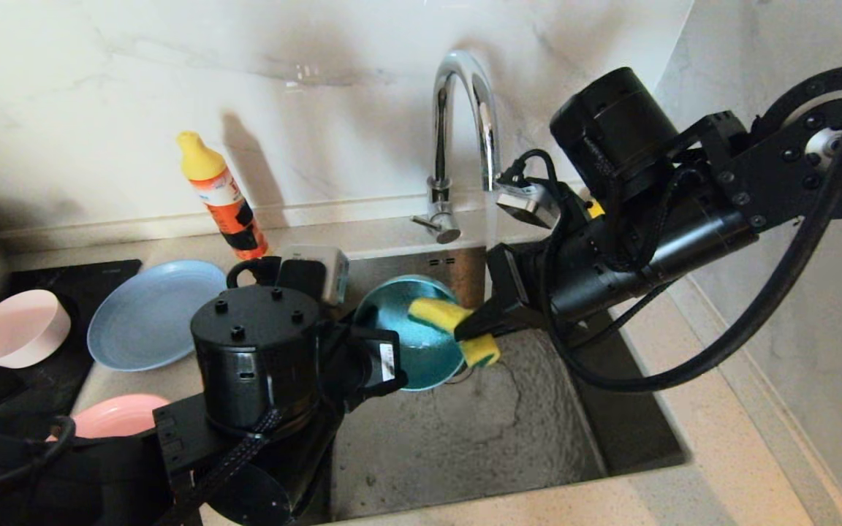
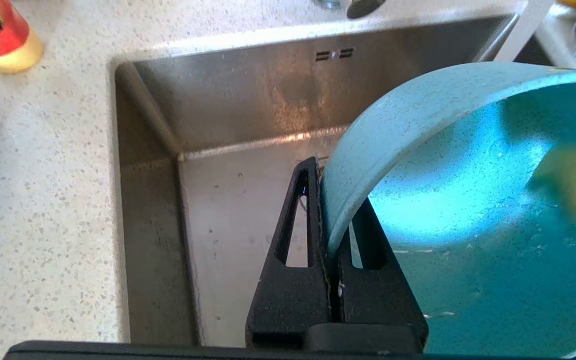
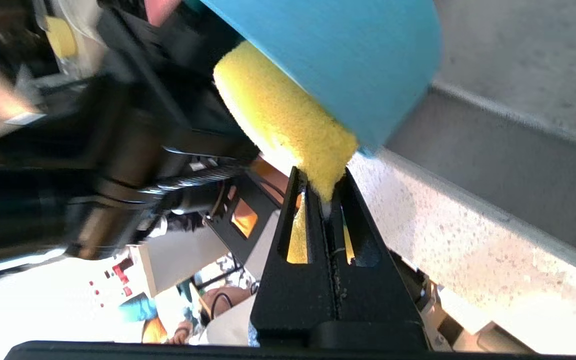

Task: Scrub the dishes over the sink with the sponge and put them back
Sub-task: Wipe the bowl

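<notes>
Currently the left gripper is clamped on the teal bowl above the sink while the right gripper, pinching the sponge, scrubs inside it; the grey-blue plate, pale pink bowl and salmon-pink plate wait on the worktop left of the sink.

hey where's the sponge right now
In the head view the sponge is over the sink, pinched in the right gripper and pressed into the teal bowl, below the faucet.
</notes>
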Available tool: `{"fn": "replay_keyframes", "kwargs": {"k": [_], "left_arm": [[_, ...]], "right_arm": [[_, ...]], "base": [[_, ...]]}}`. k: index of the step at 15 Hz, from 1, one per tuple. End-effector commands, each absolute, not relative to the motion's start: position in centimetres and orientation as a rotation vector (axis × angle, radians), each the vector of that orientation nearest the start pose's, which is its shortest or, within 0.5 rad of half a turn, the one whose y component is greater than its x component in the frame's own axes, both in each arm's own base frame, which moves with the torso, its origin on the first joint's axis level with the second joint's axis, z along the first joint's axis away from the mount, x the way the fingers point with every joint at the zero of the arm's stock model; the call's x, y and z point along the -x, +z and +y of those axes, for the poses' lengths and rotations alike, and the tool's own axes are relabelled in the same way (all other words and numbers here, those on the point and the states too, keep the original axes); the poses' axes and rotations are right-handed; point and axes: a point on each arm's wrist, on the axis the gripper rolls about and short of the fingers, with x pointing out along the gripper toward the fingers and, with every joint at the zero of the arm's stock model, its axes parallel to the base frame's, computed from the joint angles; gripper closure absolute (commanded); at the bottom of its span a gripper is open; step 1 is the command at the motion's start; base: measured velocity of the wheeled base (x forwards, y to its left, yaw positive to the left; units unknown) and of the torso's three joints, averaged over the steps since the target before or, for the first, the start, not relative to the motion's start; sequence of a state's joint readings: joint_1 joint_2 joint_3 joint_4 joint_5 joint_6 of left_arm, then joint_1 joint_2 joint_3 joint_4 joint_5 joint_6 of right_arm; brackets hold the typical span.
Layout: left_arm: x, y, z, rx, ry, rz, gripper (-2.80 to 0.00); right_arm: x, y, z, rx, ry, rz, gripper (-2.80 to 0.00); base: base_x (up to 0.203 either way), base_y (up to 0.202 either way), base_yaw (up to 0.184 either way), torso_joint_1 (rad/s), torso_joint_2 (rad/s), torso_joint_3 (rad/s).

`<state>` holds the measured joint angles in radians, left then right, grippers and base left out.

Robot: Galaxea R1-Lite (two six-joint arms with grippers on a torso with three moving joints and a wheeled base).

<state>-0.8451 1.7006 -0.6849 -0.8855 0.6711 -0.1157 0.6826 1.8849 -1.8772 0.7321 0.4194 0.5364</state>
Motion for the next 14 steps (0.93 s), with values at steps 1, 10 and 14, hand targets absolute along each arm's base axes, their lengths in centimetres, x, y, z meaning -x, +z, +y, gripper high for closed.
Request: {"fn": "replay_keyframes", "kwargs": {"k": [1, 10, 14], "left_arm": [[-20.3, 18.2, -20.7, 0.044, -0.164, 0.086, 0.0], [-20.4, 18.4, -20.8, 0.045, -0.169, 0.082, 0.0], [-20.3, 18.1, -20.7, 0.042, -0.168, 0.089, 0.0]], "right_arm": [[-26.0, 28.3, 23.0, -0.345, 0.815, 1.062, 0.0], [-25.2, 25.8, 28.1, -0.269, 0.894, 1.133, 0.0], [-25.6, 28.3, 26.6, -0.317, 0.913, 1.008, 0.0]], "base": [[0.0, 0.0, 0.0, 0.0, 0.0, 0.0], [0.0, 0.0, 0.0, 0.0, 0.0, 0.0], [0.0, 0.0, 0.0, 0.0, 0.0, 0.0]]}}
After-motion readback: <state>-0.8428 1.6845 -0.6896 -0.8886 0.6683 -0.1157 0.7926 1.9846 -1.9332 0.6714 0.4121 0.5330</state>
